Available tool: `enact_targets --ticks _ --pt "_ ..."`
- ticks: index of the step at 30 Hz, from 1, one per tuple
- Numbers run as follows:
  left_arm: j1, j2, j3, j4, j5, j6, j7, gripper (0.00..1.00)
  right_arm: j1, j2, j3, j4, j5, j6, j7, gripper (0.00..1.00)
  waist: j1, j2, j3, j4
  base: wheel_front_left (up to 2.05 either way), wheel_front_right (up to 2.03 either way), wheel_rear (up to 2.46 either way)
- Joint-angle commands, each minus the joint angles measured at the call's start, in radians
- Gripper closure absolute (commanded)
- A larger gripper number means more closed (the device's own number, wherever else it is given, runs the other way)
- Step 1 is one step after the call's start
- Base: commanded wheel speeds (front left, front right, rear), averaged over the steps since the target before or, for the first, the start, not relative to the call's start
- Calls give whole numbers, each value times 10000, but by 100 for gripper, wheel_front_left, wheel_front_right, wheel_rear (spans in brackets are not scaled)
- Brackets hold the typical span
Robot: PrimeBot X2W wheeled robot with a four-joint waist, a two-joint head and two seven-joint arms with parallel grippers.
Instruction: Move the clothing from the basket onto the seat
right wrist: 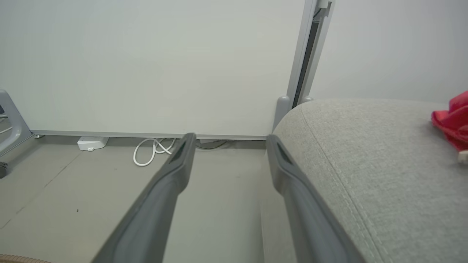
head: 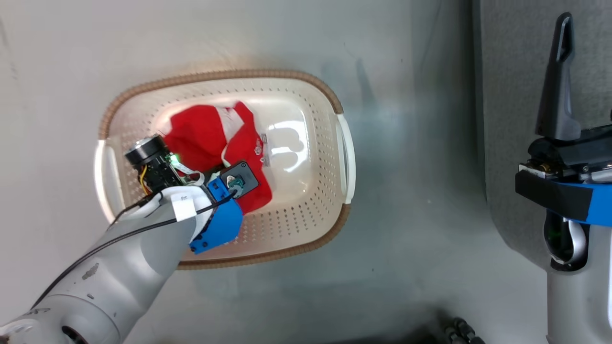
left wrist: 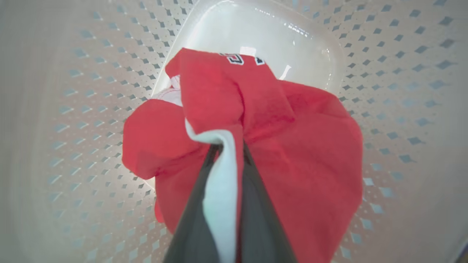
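L gripper point(left wrist: 228, 146) fingers are closed tight on a fold of the red jersey point(left wrist: 303, 146), w/ a white trim strip pinched betw. them. Rest of the cloth is bunched beyond the tips, down in the basket point(left wrist: 402, 91) over its glossy bottom. R gripper point(right wrist: 230, 137) is spread wide w/ nothing in it, just beside the seat point(right wrist: 365, 146) corner, above the floor.

Risks (judged): a thin fold w/ slick trim is all that is gripped, so slip-out on lift is possible. Loose bulk could be dragged over the perforated wall or rim, and the light basket tipped or pulled along. Hanging cloth could be snagged on the seat edge in transfer and left half off.

Views: the pinch itself is made clear by L wrist view. In head view the fingertips are hidden under the wrist housing, but the layout is given there: basket on floor, seat off to the robot's right. Via R wrist view a second red garment point(right wrist: 451, 117) is seen lying on the seat top at the far edge, w/ wall and white cable point(right wrist: 153, 149) beyond.
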Motion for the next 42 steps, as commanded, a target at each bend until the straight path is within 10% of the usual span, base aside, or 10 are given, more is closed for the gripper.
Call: enact_targets --ticks 1,27,42 --pt "43 -72 -20 -10 -230 -4 -190 100 59 13 -5 57 -25 5 -13 0 0 0 -517 189 0 0 0" --pt "-37 -897 1020 -801 -3897 -4 -2723 100 1646 13 -154 1222 -75 5 -13 0 0 0 -4946 1031 0 0 0" --pt "1086 -321 3586 -3506 -3199 418 -2721 100 3006 13 64 1832 250 5 -13 0 0 0 -7133 1153 0 0 0"
